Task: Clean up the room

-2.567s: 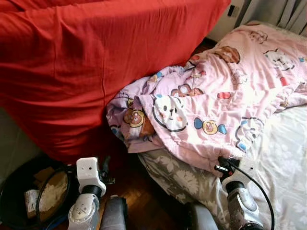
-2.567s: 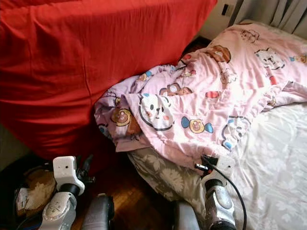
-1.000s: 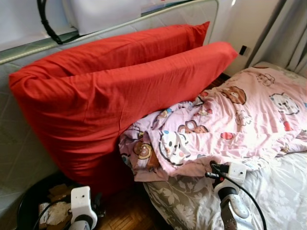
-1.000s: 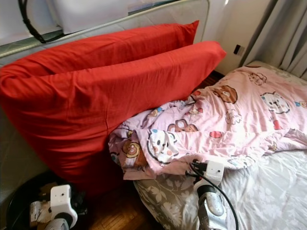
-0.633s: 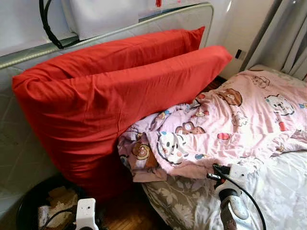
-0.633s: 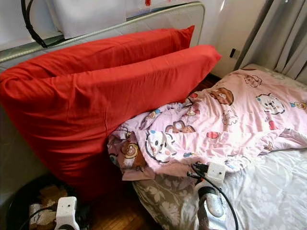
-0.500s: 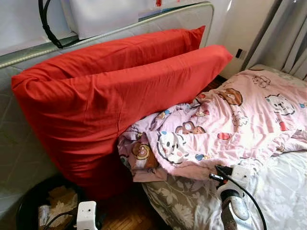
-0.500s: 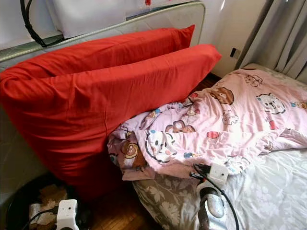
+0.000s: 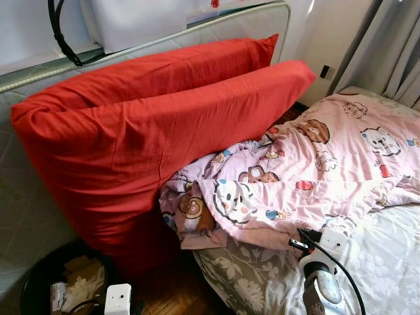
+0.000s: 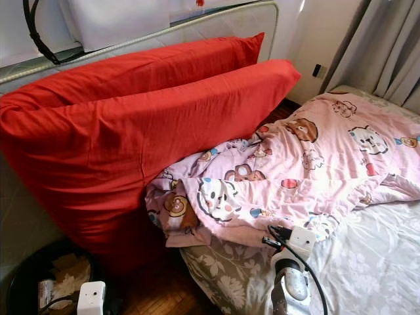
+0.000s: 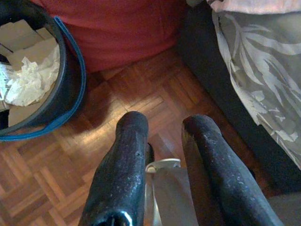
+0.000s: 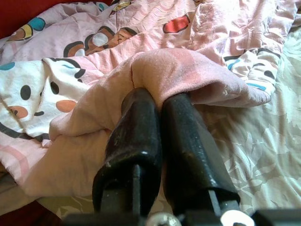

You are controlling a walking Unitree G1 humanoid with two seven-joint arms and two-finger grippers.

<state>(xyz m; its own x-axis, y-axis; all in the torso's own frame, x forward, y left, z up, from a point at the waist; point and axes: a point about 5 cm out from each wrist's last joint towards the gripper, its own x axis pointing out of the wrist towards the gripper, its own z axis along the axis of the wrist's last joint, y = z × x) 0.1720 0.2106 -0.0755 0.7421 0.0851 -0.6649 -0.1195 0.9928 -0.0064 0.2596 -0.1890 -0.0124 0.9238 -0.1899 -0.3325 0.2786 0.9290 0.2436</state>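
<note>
Pinching a fold of the pink cartoon-print quilt (image 12: 155, 70), the right gripper (image 12: 155, 101) has both fingers clamped at its bed edge, apparently to straighten it. The left gripper (image 11: 164, 136) hangs idle, fingers apart, near the black wastebasket (image 11: 70, 80).

We see a home bedroom: a bed (image 9: 387, 262) with cartoon quilt (image 9: 315, 170), red pillows (image 9: 144, 131), curtains (image 9: 394, 46), parquet floor (image 11: 61, 155).

The blanket (image 9: 315, 170) lies on the bed (image 9: 387, 262), pillows (image 9: 151, 131) to its left, bin (image 9: 39, 289) on the floor below them.
</note>
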